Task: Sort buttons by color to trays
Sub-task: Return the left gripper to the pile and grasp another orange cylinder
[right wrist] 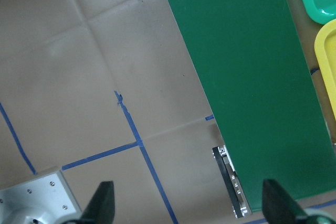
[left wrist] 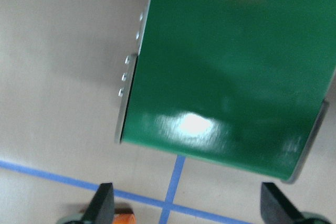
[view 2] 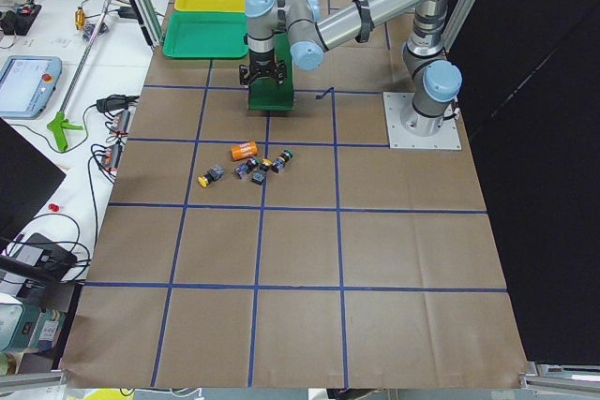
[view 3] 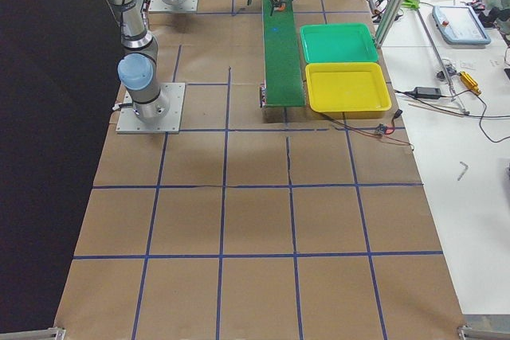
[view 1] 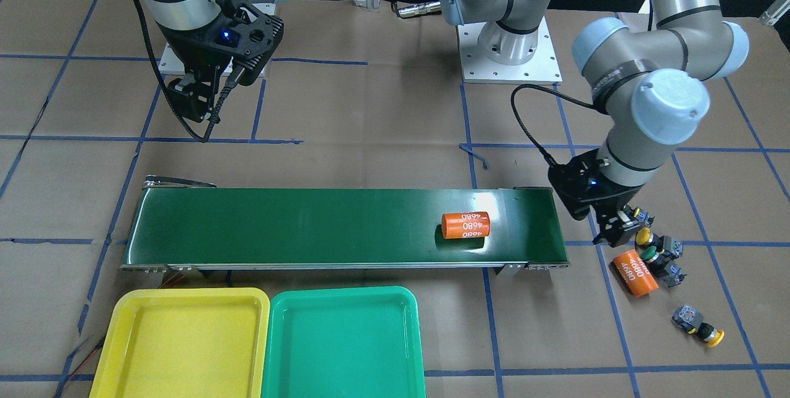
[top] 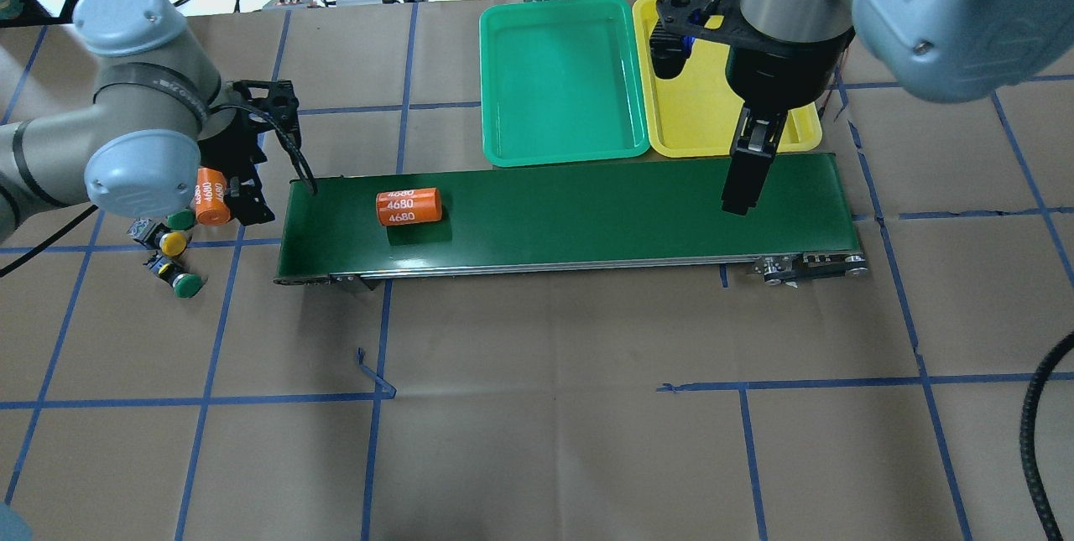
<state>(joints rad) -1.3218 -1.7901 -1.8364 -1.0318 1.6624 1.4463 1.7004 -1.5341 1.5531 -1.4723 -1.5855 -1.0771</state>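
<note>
**Item 1. Stock.** Four small push-button switches, round mushroom caps on black and grey-blue bodies. You have three bunched on the brown paper-covered tabletop (view 1: 370, 108), just past the belt's left-arm end: first green button (top: 186, 283), clustered yellow button (top: 174, 243) and second green button (top: 180, 220). The lone yellow button (view 1: 703, 329) lies a little apart. None is sorted yet.

**Item 2. Destinations.** Shallow bright yellow plastic tray (view 1: 185, 342) and shallow green plastic tray (view 1: 342, 342), rounded corners, side by side. They sit beside the belt's other end, on the side away from the robot. No button lies in either.

**Item 3. Link.** Long dark green conveyor belt (view 1: 308, 225), between stock and trays. It is likely there to pass pieces from one arm's reach to the other's. One orange cylinder marked 4680 (view 1: 466, 225) lies on it. A second orange cylinder (view 1: 634, 273) lies against the cluster. You should treat neither as tray goods.

**Item 4. Left end effector** (view 1: 616, 230). Fingers spread wide, nothing held. It hangs just beside the cluster, apparently placed to pick the first button; it is still well above the tabletop.

**Item 5. Right end effector** (top: 737, 199). Fingers spread wide, empty. It hangs over the belt's tray end, probably placed to take what arrives there.
</note>
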